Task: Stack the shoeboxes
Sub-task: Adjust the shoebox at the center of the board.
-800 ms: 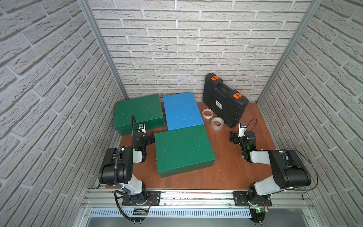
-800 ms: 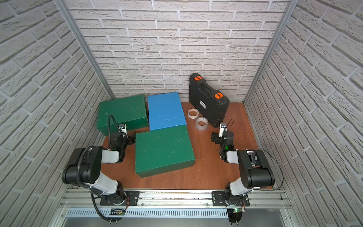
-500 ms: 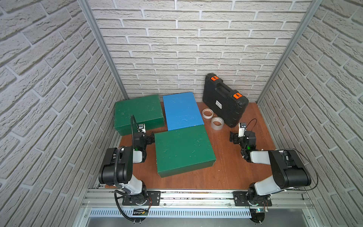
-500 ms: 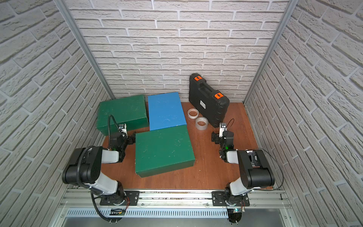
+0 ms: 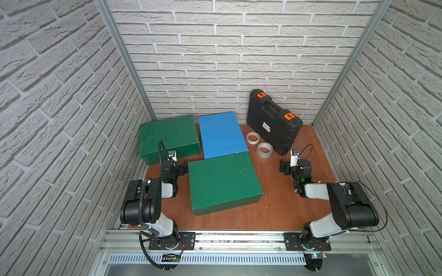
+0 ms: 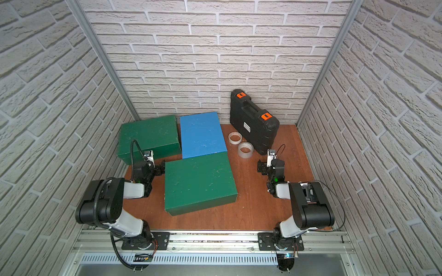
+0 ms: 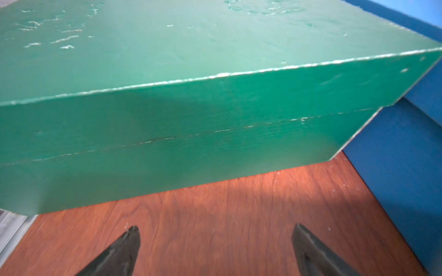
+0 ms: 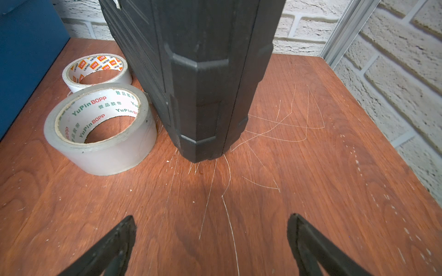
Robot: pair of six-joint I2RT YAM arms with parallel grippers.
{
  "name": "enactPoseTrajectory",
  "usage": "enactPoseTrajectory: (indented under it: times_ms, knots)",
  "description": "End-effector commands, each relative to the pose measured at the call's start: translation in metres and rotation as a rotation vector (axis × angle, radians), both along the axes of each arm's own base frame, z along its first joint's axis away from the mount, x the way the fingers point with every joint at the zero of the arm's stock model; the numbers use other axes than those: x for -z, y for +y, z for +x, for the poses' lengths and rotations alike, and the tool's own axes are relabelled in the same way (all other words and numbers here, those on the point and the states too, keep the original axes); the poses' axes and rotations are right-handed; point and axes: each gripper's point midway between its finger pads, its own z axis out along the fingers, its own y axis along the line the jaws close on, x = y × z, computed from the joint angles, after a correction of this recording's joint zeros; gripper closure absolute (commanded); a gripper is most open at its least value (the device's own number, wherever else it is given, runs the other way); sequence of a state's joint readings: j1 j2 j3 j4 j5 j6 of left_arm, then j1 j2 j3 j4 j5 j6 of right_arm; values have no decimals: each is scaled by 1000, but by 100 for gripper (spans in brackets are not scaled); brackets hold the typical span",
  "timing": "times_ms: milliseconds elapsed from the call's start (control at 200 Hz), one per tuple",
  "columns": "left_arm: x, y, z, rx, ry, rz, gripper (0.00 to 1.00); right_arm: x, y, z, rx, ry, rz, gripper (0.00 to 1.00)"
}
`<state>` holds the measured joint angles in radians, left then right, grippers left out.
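Observation:
Three shoeboxes lie separately on the wooden table (image 5: 275, 203). One dark green shoebox (image 5: 169, 135) is at the back left, the blue shoebox (image 5: 221, 133) is beside it, and a second green shoebox (image 5: 222, 181) lies in front of the blue one. My left gripper (image 5: 174, 165) sits low between the two green boxes, open and empty. In the left wrist view its open gripper (image 7: 215, 227) faces the back green box's side (image 7: 191, 133), with the blue box (image 7: 397, 153) next to it. My right gripper (image 5: 294, 163) is open and empty over bare wood, also seen in the right wrist view (image 8: 212, 216).
A black tool case (image 5: 272, 121) with orange latches leans on the back wall, its corner (image 8: 203, 95) just ahead of my right gripper. Two tape rolls (image 5: 264, 150) (image 5: 253, 138) lie between the case and the blue box. Brick walls close in three sides.

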<state>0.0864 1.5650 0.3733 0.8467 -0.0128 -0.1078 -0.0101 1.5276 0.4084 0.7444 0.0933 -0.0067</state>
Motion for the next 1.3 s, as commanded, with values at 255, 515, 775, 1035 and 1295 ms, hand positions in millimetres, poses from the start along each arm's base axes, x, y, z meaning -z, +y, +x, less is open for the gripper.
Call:
enactPoseTrajectory:
  times_ms: [255,515,775,1035,1295]
  knots:
    - [-19,1,11,-4,-75,15,2,-19,1,8,3,-63,5,1]
    - [-64,31,-9,-222,-114,44,2,-60,0,9,56,133,79,1]
    - [-131,39,-46,-327,-232,-139,2,-88,29,16,-31,223,252,1]
    - [-151,41,-84,-410,-232,-352,2,-200,36,-55,-60,-140,374,1]
    - [-192,14,-82,-280,-220,-591,2,-269,24,-128,17,-369,511,1]
